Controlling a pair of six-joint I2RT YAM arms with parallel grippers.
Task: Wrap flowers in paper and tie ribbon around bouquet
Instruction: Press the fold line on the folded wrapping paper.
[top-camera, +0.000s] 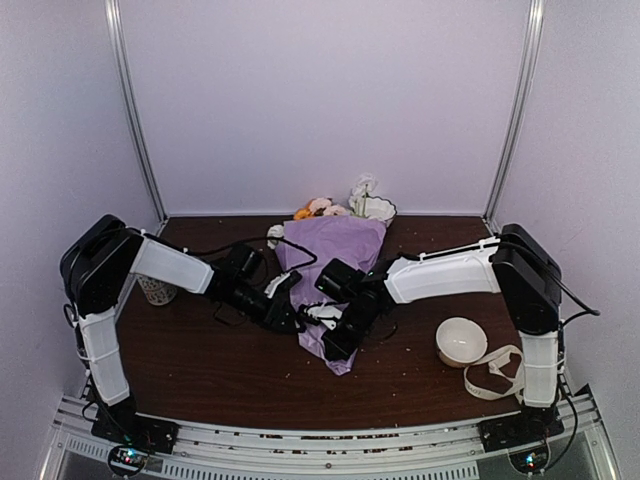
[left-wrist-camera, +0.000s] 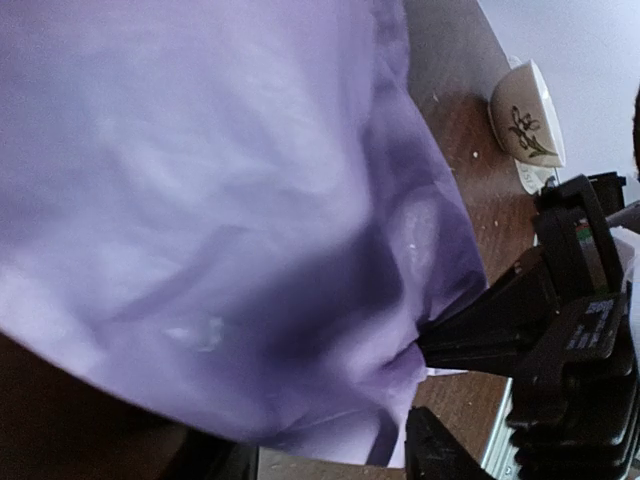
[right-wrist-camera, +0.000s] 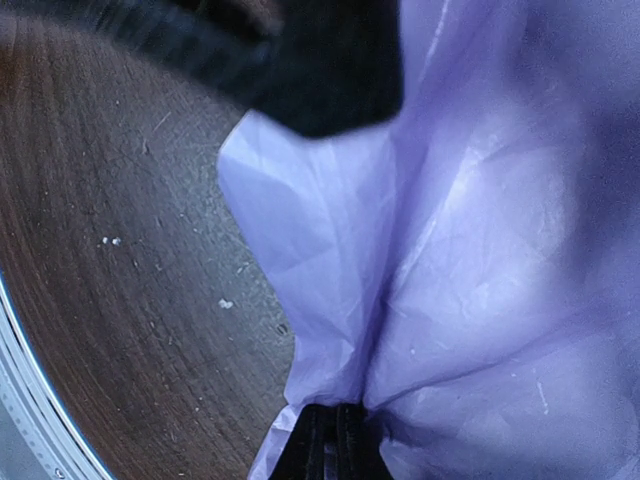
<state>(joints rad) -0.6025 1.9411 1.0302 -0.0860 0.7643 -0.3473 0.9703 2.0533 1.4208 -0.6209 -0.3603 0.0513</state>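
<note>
Top external view, centre frame: we list the bouquet (top-camera: 338, 250), a purple cone on the table (top-camera: 200, 360), flowers (top-camera: 322, 208) at its upper end. Right gripper (top-camera: 338, 345) at the lower tip, jaws pinched on the paper (right-wrist-camera: 480, 250). Left gripper (top-camera: 288, 316) against the cone's left side; opening we cannot tell. Ribbon (top-camera: 495, 375) lower right, beside a white bowl (top-camera: 462, 340).

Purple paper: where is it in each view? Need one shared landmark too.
Top external: paper at picture centre.
Left wrist: paper fills left and centre.
Right wrist: paper fills right half.
Shared landmark: dark wood table.
</note>
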